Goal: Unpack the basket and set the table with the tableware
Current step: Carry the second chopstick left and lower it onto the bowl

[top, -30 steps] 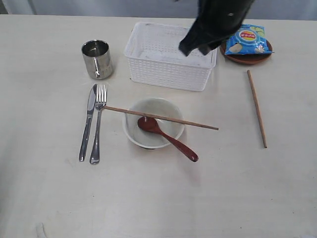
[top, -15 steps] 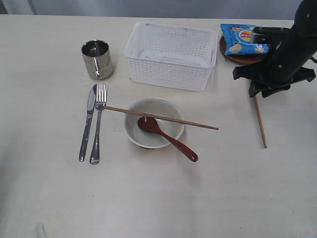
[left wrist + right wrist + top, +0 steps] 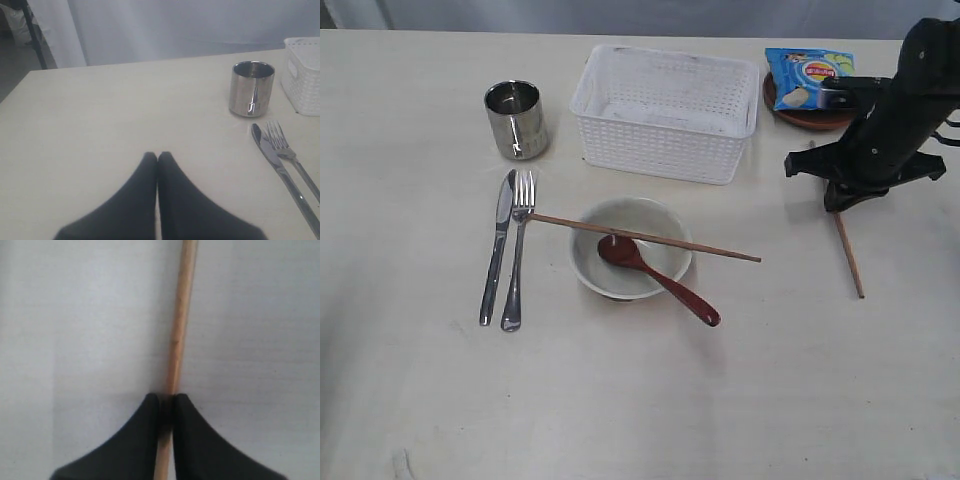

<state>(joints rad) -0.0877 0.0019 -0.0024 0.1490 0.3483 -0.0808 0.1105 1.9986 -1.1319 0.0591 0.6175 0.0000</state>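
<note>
The white basket (image 3: 660,150) stands empty at the back of the table (image 3: 740,400). In front of it, the cream bowl (image 3: 588,262) holds a dark red spoon (image 3: 672,286), and one chopstick (image 3: 720,250) lies across its rim. A second chopstick (image 3: 850,258) lies at the right; my right gripper (image 3: 838,205) is down on its far end. The right wrist view shows that gripper (image 3: 166,399) shut on this chopstick (image 3: 181,305). Knife (image 3: 497,245) and fork (image 3: 517,250) lie side by side left of the bowl. Behind them is the steel cup (image 3: 516,120). My left gripper (image 3: 157,156) is shut and empty.
A blue chip bag (image 3: 810,78) rests on the small brown plate (image 3: 815,118) right of the basket, just behind my right arm. The left wrist view shows the cup (image 3: 251,89), knife (image 3: 272,152), fork (image 3: 287,150) and a basket corner (image 3: 304,75).
My right arm swung from above the basket to the right side, came down over the lone chopstick, and its jaws closed on it. The chopstick shifted slightly.
</note>
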